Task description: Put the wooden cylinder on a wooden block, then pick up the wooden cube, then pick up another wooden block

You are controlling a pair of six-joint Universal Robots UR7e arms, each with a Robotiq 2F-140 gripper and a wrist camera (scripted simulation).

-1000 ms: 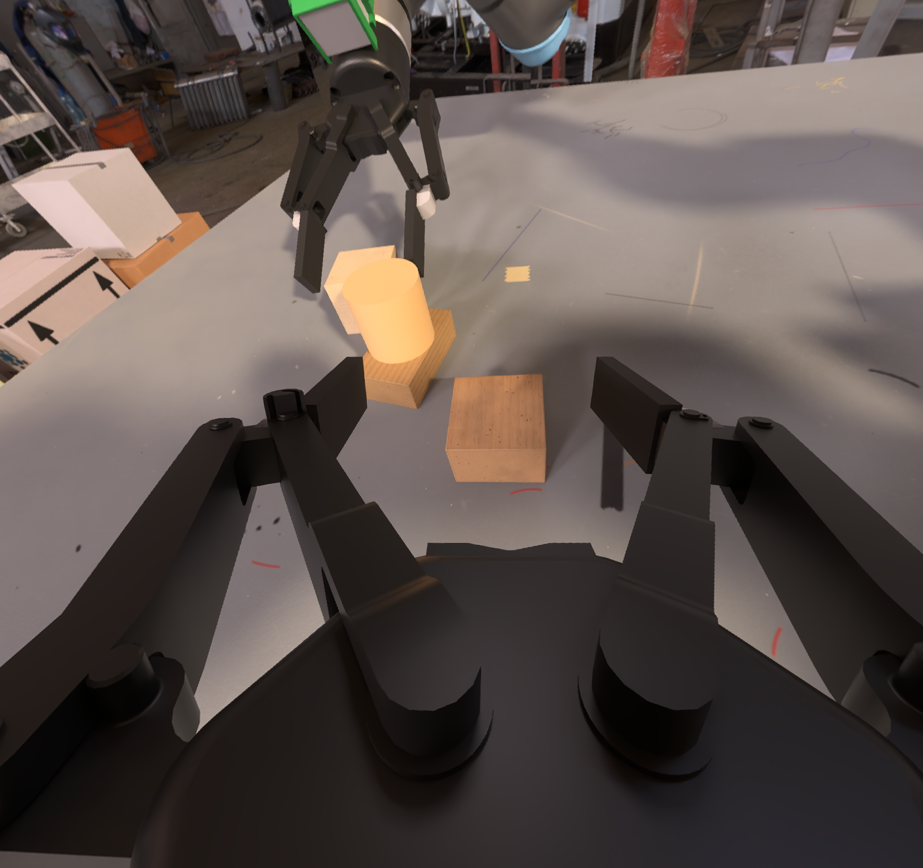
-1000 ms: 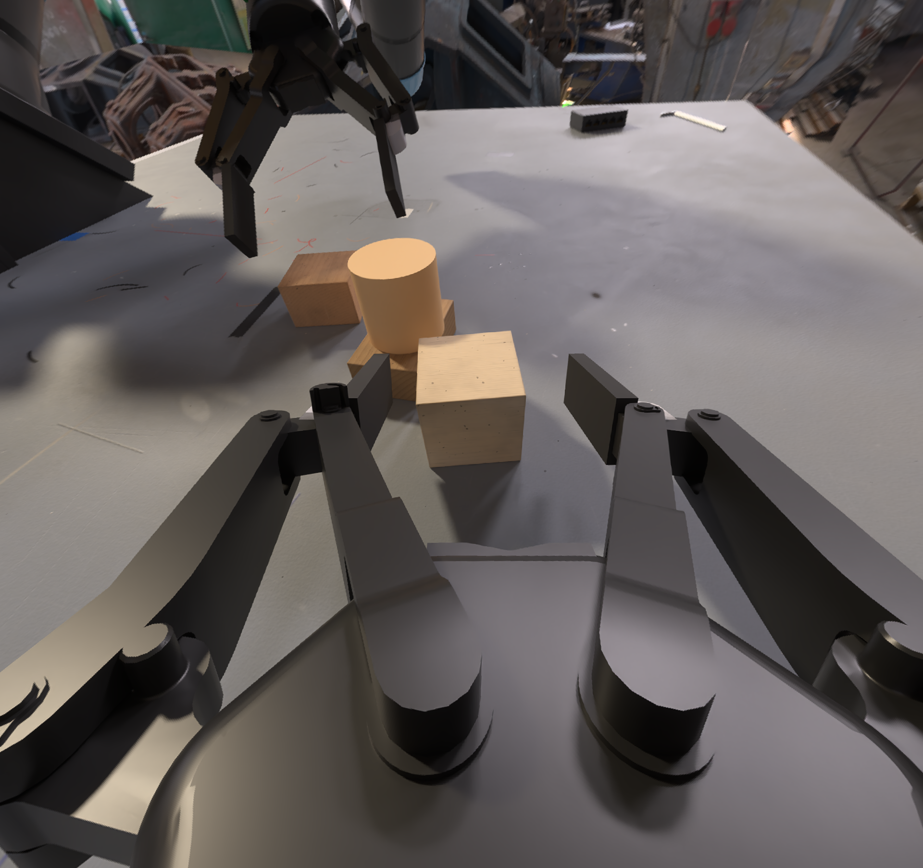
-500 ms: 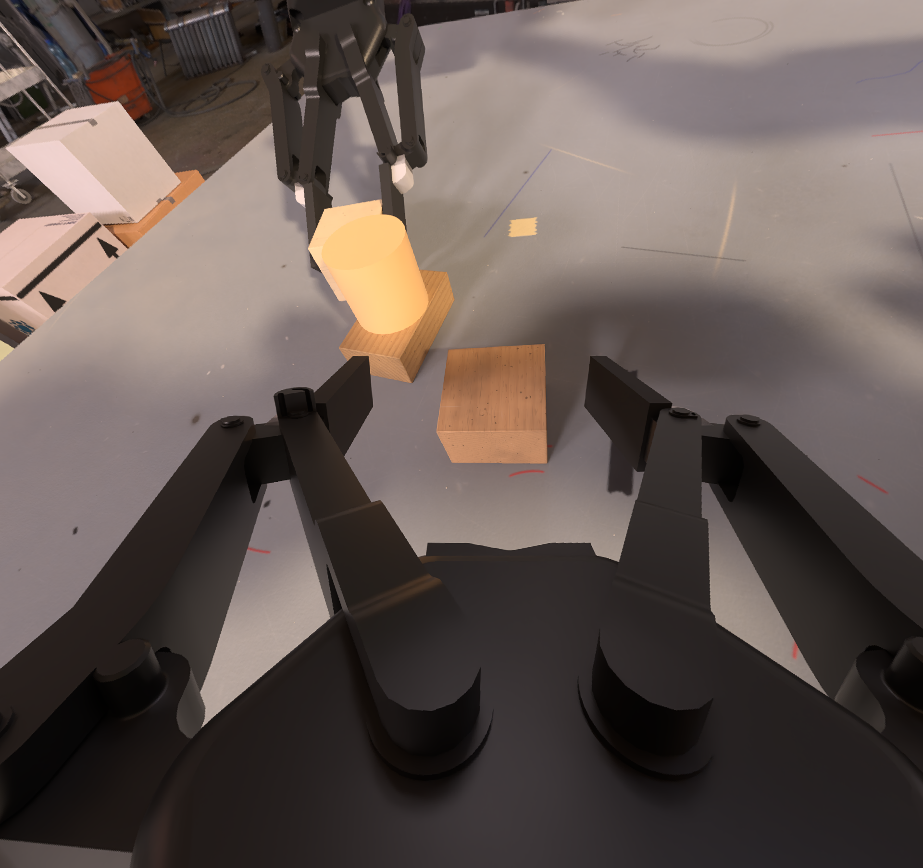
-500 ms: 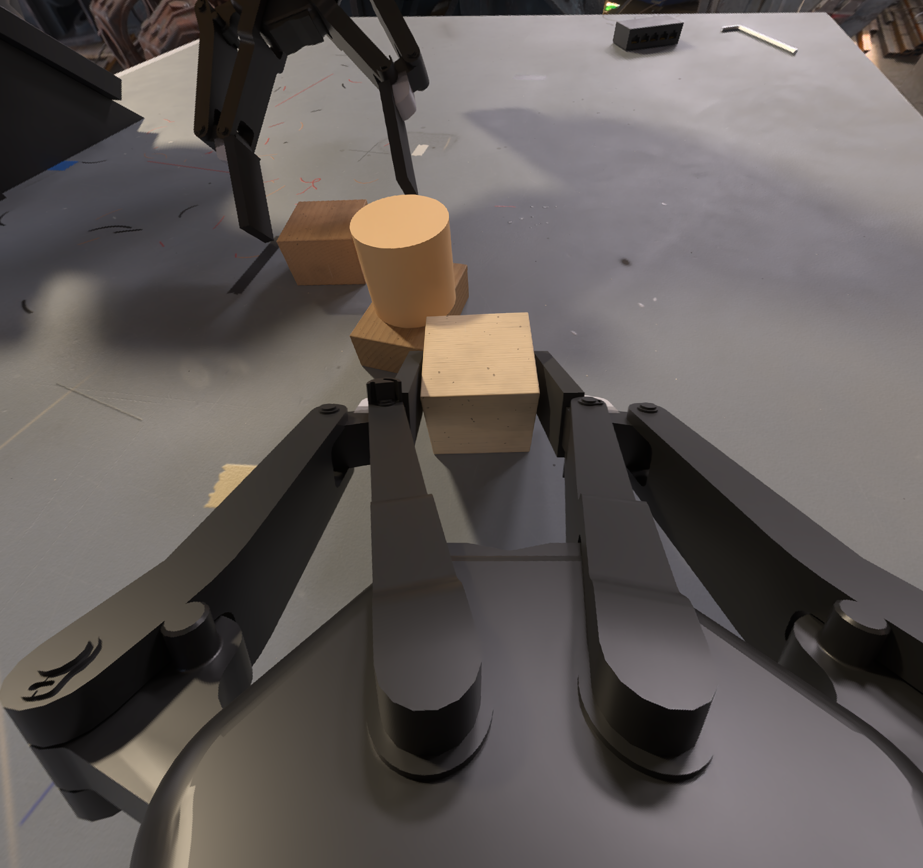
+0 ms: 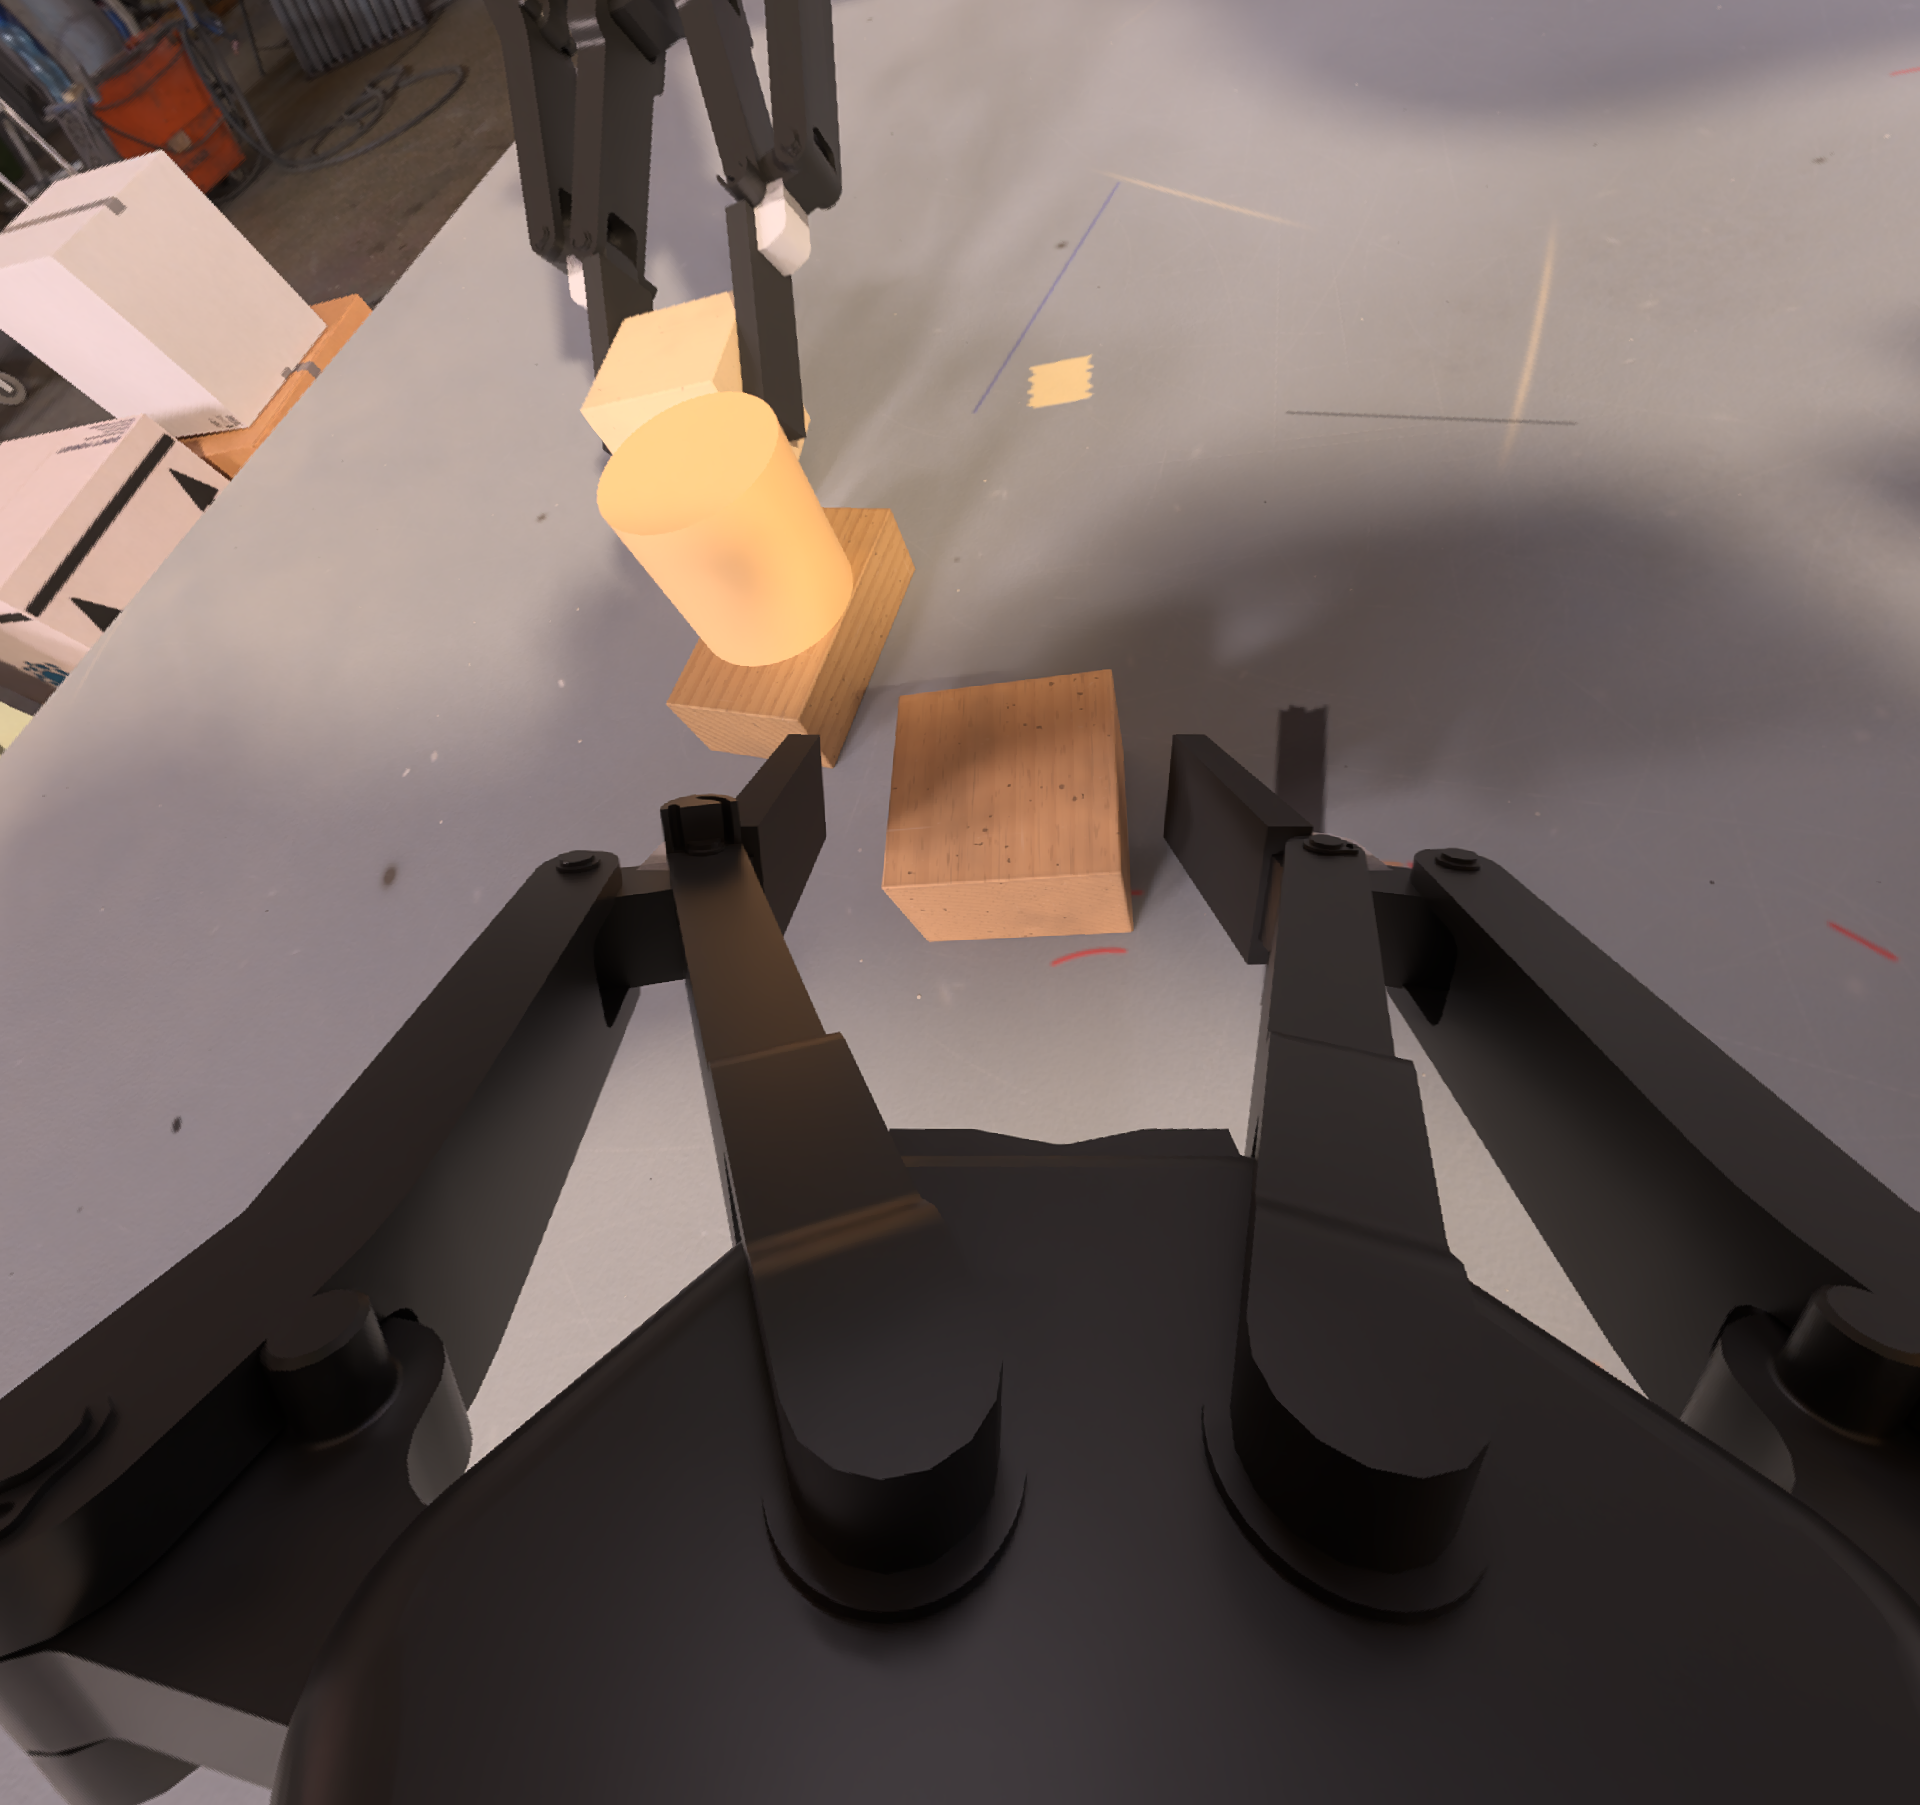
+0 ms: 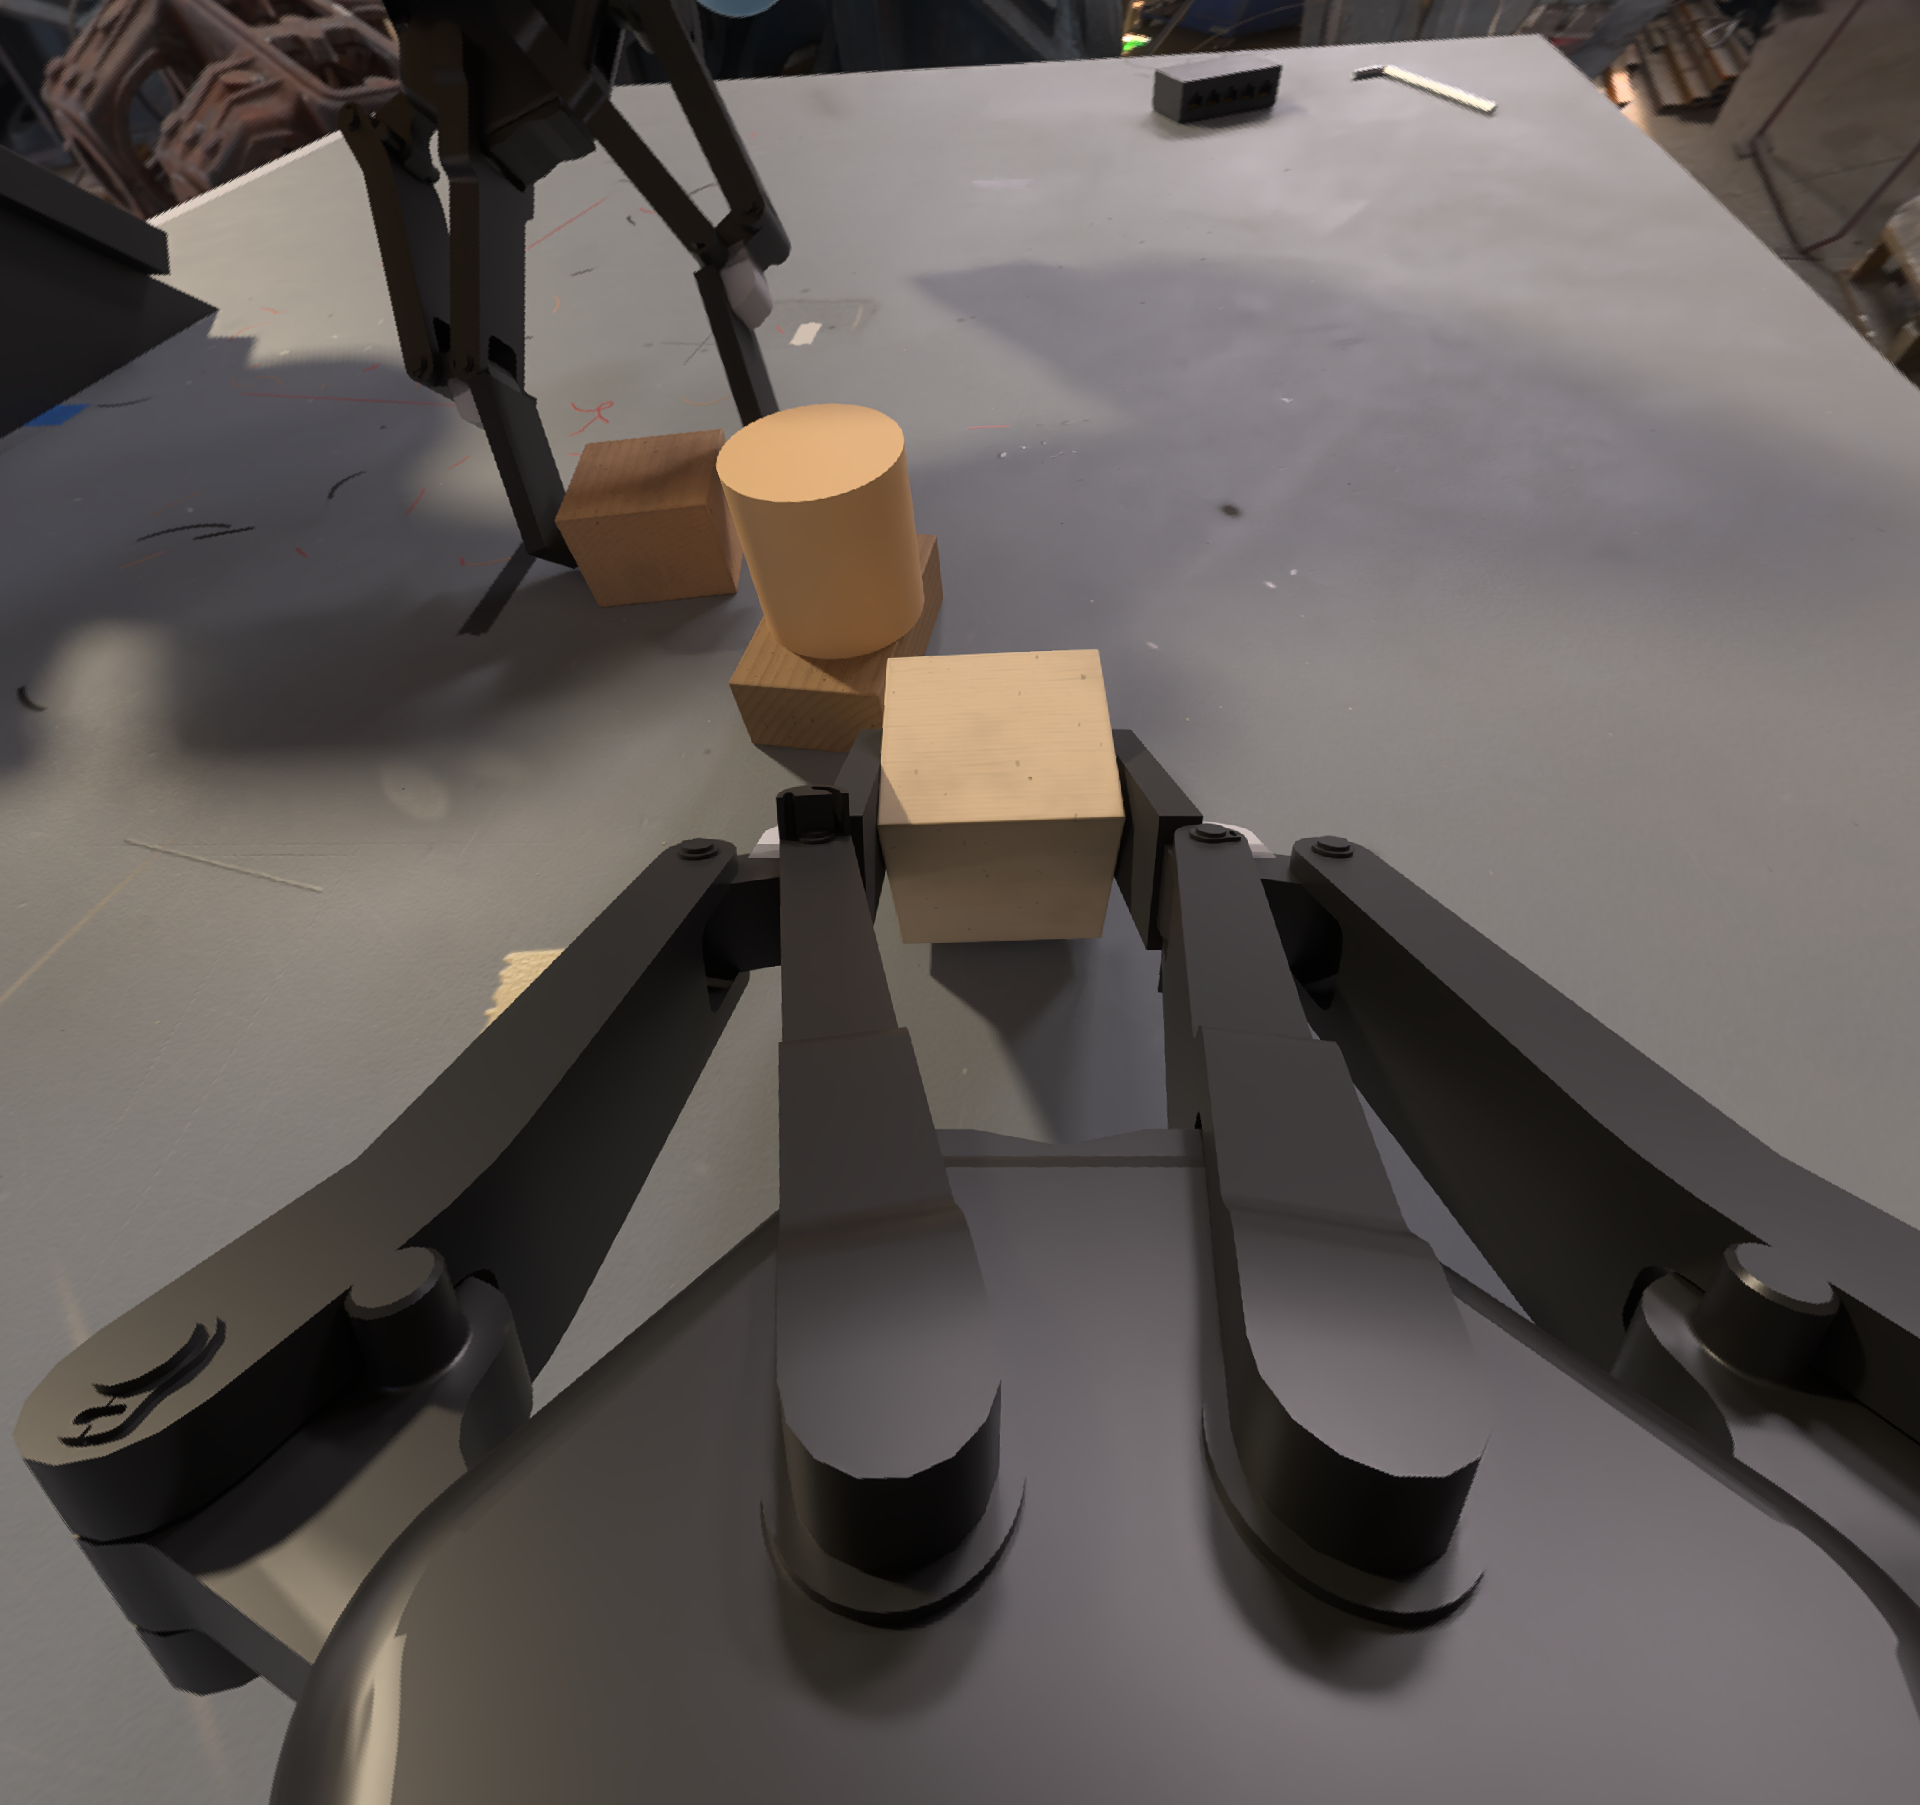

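Note:
The wooden cylinder stands on a flat wooden block; both also show in the right wrist view, the cylinder on the block. My right gripper is shut on the pale wooden cube, just in front of that stack. In the left wrist view the cube sits between the right gripper's fingers; its underside is hidden. My left gripper is open and low, with one finger on each side of another wooden block. That block also shows in the right wrist view.
A grey table carries a black box and a metal angle key at its far end. A tape patch lies beyond the blocks. Cardboard boxes stand past the table's left edge.
My right gripper came forward and closed on the pale cube. My left gripper moved down and forward, so its open fingers now flank the other block. The cylinder stayed on its block.

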